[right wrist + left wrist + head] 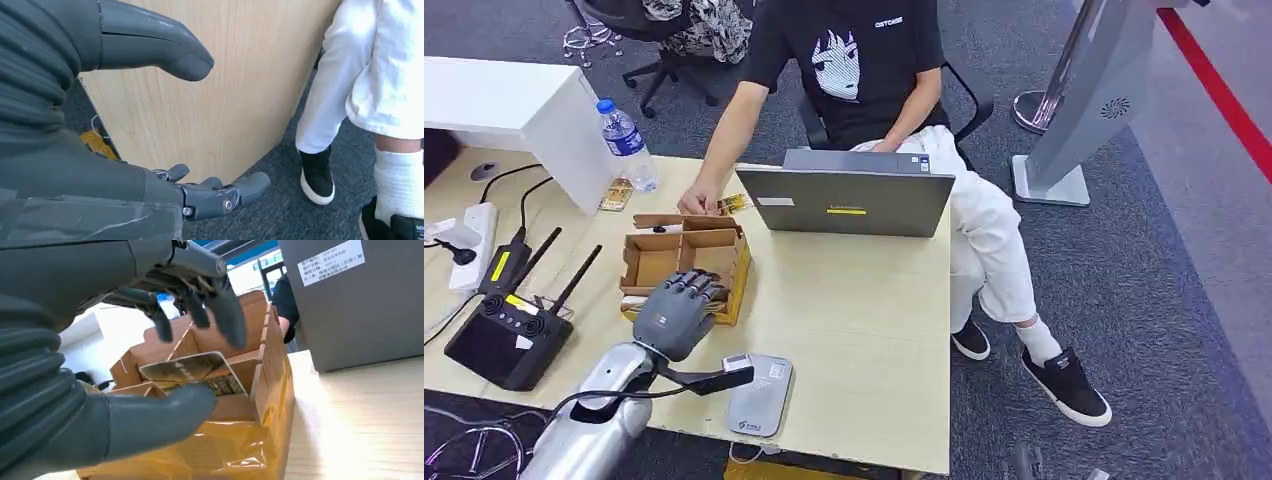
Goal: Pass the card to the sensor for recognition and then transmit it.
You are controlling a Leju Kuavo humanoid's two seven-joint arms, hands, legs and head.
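Note:
My left hand (679, 312) hovers over the near side of an open cardboard box (686, 262) with a yellow taped front. In the left wrist view a gold-patterned card (192, 371) stands tilted in the box (260, 390), between my thumb (165, 415) below and my spread fingers (225, 315) above; the fingers do not touch it. The grey card sensor (759, 395) lies on the table near its front edge, right of my left forearm. My right hand (210, 192) hangs beside the table's side, fingers loosely apart and holding nothing.
A person sits behind a grey laptop (854, 200), one hand (696, 203) resting by the box's far edge. A water bottle (629, 145), a black antenna controller (509, 335) and a power strip (474, 240) lie to the left. The person's legs and shoes (317, 180) are near my right hand.

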